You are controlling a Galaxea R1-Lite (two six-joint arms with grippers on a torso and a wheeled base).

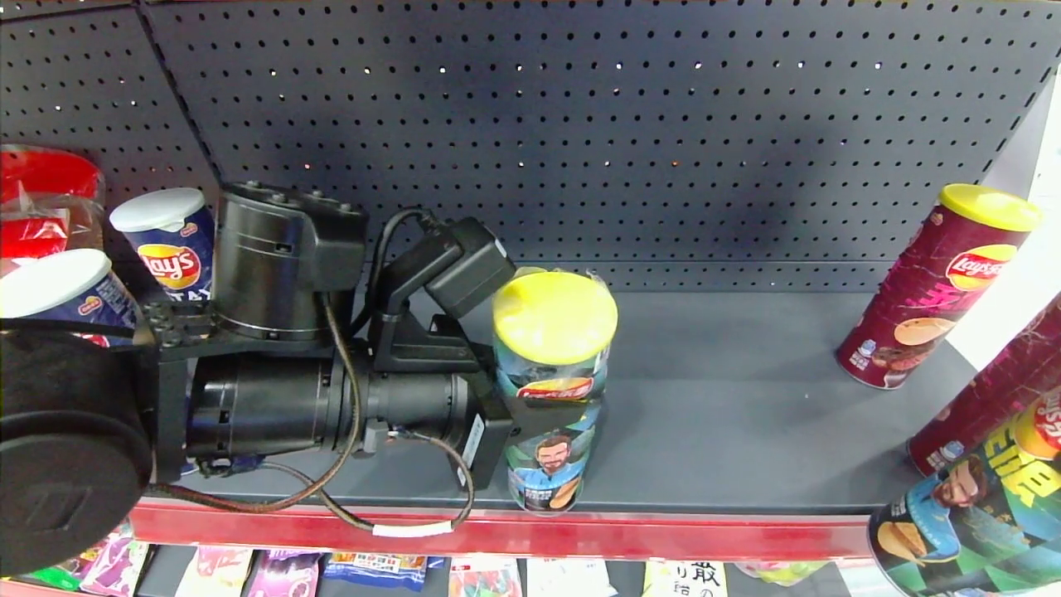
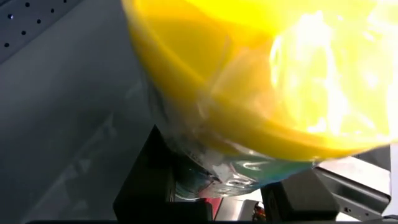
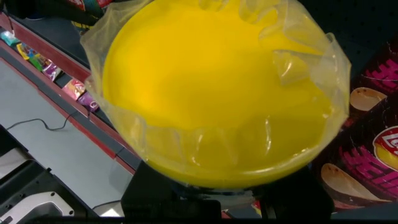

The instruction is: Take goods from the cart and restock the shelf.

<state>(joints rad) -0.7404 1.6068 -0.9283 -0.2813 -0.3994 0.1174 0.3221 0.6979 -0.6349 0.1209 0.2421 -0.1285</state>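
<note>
Your left arm (image 1: 273, 406) lies level, coming in from the left, wrist pointing right | your left gripper (image 1: 545, 412) is clamped on the upright can (image 1: 554, 319) at mid-height | your right gripper (image 3: 221, 202) grips a second can (image 3: 217, 93) below its lid, fingers on either side

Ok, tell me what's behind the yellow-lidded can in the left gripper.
Behind the yellow-lidded can there is bare grey shelf, then the perforated back panel. The strip of shelf directly behind the can's foot is covered by the can itself.
</note>
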